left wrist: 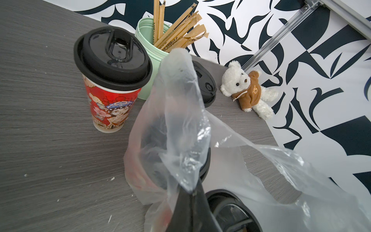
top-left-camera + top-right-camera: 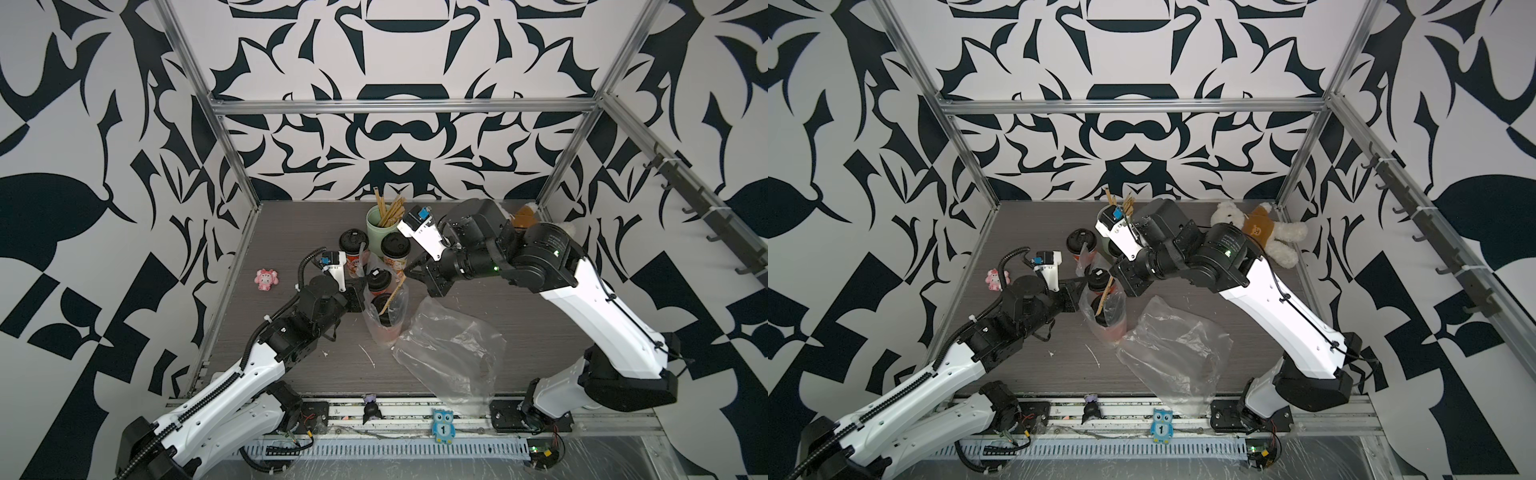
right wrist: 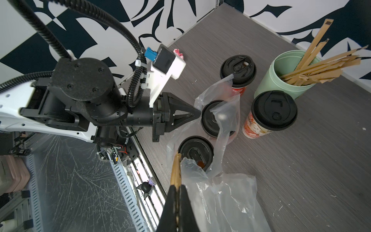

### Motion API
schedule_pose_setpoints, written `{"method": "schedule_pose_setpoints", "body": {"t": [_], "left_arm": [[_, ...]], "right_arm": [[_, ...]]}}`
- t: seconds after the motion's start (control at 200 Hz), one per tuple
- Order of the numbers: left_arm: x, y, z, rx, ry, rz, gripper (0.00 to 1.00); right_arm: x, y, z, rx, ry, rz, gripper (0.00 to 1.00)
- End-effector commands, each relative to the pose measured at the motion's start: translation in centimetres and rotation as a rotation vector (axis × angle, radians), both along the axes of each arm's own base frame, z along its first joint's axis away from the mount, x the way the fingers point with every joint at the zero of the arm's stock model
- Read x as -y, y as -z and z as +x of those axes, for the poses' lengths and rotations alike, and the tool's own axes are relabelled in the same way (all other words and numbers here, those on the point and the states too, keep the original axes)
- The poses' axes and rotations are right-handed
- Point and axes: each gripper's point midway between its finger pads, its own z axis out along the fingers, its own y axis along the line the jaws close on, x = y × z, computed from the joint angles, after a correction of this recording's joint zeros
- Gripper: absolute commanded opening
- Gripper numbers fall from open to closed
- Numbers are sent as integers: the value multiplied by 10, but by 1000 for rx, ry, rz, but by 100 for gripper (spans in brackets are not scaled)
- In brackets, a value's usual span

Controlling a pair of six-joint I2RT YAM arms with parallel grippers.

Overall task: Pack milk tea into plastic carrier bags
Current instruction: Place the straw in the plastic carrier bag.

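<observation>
One clear plastic carrier bag [image 2: 384, 328] stands mid-table with two milk tea cups inside, their black lids [image 2: 379, 279] [image 3: 195, 150] showing. My left gripper [image 1: 193, 190] is shut on that bag's rim and holds it up; in the right wrist view the same gripper [image 3: 197, 114] points at the bag. My right gripper [image 3: 177, 186] is shut on a brown paper-wrapped straw [image 3: 175, 170], whose far end leans into the bag's mouth. Behind the bag, a red cup [image 2: 353, 243] and a cream cup [image 2: 395, 247] stand free. A second bag [image 2: 449, 353] lies crumpled flat.
A mint-green cup [image 2: 380, 226] of paper-wrapped straws stands at the back by the wall. A teddy bear [image 2: 1262, 232] lies at the back right, a pink pig toy [image 2: 266, 280] at the left. Metal frame posts edge the table; an owl tag [image 2: 442, 424] sits on the front rail.
</observation>
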Motion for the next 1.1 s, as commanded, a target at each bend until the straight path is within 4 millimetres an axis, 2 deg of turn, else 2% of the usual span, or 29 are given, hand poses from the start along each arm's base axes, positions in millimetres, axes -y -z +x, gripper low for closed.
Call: {"method": "schedule_pose_setpoints", "body": {"t": [0.0,0.25,0.5,0.735,0.95,1.095], "left_arm": [[2,1,-1,1,8,-19,0],[2,-4,-3,9,14,-32,0],[6,-11,-6,11,37,-55,0],[7,-20,-8,20,54,-64,0],[7,-22,-10,19,61,-67,0],[9,-24,-9,20,68,-69,0]], "right_arm": [[7,-16,-16,-13,-30,48,0],[11,-3,-19,-39,-32,13,0],[12,9,-9,14,9,-25,0],[5,10,-8,63,-3,-33,0],[-3,-2,-5,120,-12,1,0],[-9,1,-4,130,-27,-13,0]]}}
